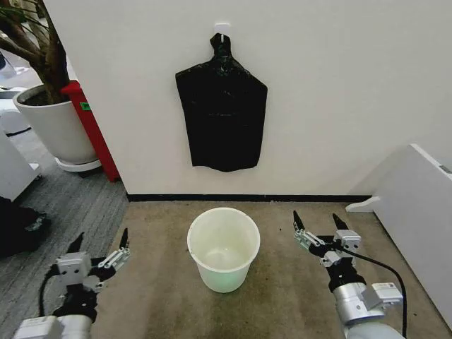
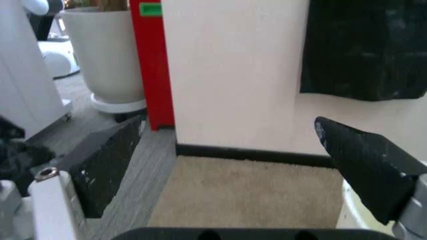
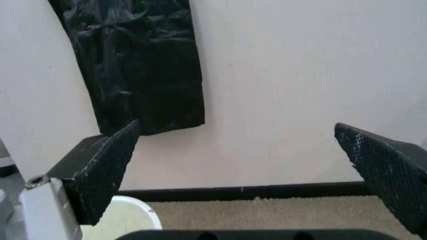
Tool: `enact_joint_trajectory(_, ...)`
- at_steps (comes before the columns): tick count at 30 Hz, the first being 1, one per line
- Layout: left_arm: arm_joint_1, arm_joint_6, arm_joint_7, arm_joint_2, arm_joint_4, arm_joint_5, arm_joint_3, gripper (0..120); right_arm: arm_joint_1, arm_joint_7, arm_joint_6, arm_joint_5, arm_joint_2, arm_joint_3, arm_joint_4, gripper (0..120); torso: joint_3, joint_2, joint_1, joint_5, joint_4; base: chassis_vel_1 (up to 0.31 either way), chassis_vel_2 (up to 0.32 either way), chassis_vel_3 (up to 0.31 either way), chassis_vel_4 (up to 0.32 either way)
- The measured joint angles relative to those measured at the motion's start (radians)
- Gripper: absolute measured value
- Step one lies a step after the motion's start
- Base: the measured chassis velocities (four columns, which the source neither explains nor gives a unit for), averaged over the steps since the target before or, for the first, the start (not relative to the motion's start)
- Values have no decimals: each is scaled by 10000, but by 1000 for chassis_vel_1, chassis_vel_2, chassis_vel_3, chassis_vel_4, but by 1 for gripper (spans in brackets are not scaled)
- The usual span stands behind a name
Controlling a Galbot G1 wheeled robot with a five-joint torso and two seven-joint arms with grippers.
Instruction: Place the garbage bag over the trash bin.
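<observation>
The garbage bag [image 1: 222,116] hangs flat against the wall [image 1: 339,85] from a small white hook [image 1: 221,27], gathered at its top, directly above and behind the trash bin [image 1: 223,248]. The bin stands upright on the carpet [image 1: 282,282] between my two arms, its mouth uncovered. In my left wrist view the bag [image 2: 367,47] is cut off at the frame edge, showing its lower part alone, and the bin [image 2: 357,217] shows as a sliver of rim behind one fingertip. In my right wrist view the bag's [image 3: 137,60] top is cut off and the bin [image 3: 130,217] is partly hidden behind a fingertip.

My left gripper [image 1: 99,248] is spread wide, holding nothing, raised above the bin's rim height, off to its left. My right gripper [image 1: 319,224] is likewise spread wide and unloaded, on the bin's other side. Both forearms extend forward, fingertips aimed toward the wall.
</observation>
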Motion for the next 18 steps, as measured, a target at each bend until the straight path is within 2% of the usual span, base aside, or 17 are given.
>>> enact_joint_trajectory(8, 98, 17, -21, 68, 10, -140, -62, 100, 70, 142, -167, 331, 59, -4, 195, 100, 0, -1, 0, -3, -2, 0, 0, 0, 0)
enact_joint_trajectory(16, 99, 152, -12, 747, 52, -1098, -152, 100, 58, 136, -134, 389, 36, 1, 98, 100, 1, -3, 0, -3, -1, 0, 0, 0, 0)
enact_joint_trajectory(18, 79, 160, 24, 897, 60, -1277, -176, 100, 224, 133, -145, 1042, -12, -70, 98, 100, 1, -2, 0, -3, -4, 0, 0, 0, 0)
